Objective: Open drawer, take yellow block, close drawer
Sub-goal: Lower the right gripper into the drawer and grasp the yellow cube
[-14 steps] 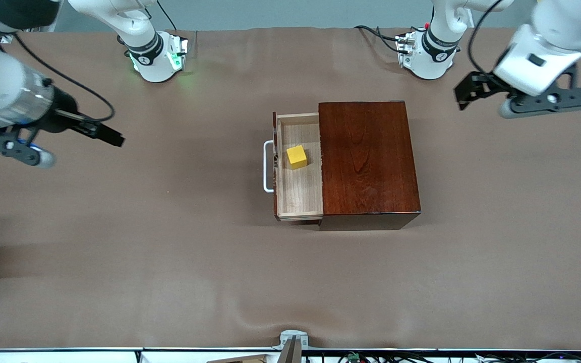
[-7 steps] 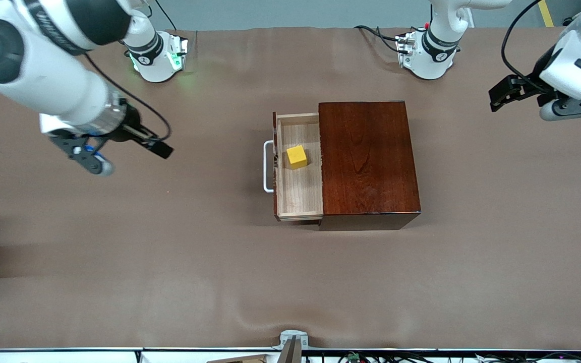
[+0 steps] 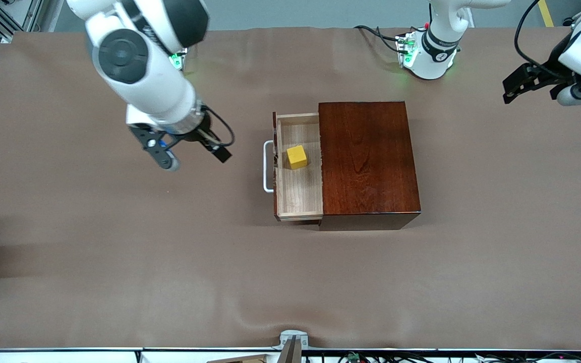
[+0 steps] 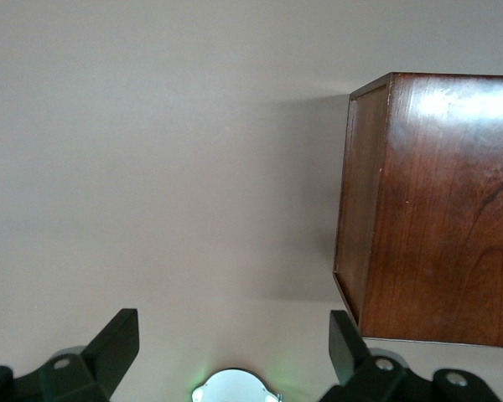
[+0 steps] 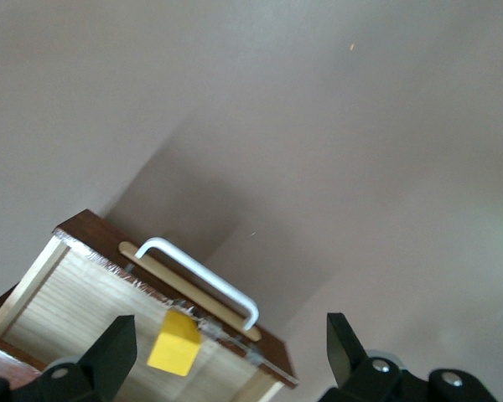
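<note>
The drawer (image 3: 300,191) stands pulled out of the mahogany box (image 3: 368,159), toward the right arm's end of the table. Its white handle (image 3: 268,166) faces that end. The yellow block (image 3: 296,157) lies on the drawer's pale floor. My right gripper (image 3: 192,154) hangs open over bare table, short of the handle. In the right wrist view the handle (image 5: 201,280), the drawer (image 5: 75,293) and the yellow block (image 5: 174,343) show ahead of the right gripper (image 5: 230,343). My left gripper (image 3: 540,93) waits open over the bare mat near the left arm's end; the left gripper (image 4: 232,339) holds nothing.
The box (image 4: 436,209) shows from its closed back side in the left wrist view. Both arm bases (image 3: 429,50) stand along the table edge farthest from the front camera. A brown mat (image 3: 169,262) covers the table.
The right arm has swung from the table's end toward the drawer's handle, gripper still open. The left gripper has drawn back toward the left arm's end. Drawer and block have not moved.
</note>
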### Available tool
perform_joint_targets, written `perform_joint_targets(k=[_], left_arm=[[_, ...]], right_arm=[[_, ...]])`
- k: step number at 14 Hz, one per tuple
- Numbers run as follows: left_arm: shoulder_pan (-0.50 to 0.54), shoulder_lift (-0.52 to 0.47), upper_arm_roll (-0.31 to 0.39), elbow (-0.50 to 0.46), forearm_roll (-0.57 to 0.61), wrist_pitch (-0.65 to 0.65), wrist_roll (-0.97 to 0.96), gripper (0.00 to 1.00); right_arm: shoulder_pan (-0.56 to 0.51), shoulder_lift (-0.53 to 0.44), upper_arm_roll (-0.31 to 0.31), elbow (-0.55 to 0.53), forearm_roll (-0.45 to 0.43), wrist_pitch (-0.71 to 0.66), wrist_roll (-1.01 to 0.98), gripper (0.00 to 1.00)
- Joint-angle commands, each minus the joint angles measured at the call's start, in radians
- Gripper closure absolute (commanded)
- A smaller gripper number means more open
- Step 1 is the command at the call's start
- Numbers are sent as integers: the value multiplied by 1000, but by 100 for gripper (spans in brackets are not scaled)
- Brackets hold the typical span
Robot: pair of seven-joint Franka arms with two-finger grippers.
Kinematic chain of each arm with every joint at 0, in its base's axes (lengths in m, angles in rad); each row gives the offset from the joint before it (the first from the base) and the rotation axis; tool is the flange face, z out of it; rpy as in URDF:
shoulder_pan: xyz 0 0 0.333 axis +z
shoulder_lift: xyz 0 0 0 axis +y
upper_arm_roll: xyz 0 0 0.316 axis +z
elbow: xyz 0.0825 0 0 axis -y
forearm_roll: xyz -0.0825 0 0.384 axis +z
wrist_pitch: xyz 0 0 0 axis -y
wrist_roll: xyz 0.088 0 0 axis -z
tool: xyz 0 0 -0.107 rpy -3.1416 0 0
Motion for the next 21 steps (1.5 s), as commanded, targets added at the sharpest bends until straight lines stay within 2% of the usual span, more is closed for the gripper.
perform_joint_targets(k=[1, 9, 17, 21], left_arm=[[38, -25, -9, -23, -18, 19, 44, 0], [24, -10, -20, -7, -17, 11, 44, 0], [23, 15, -45, 6, -17, 11, 36, 0], [23, 16, -63, 7, -17, 11, 24, 0]], right_arm=[[52, 46, -10, 15, 14, 64, 121, 0], [166, 156, -10, 15, 12, 239, 379, 0], [256, 253, -11, 12, 5, 309, 517, 0], [264, 279, -11, 9, 9, 318, 563, 0]])
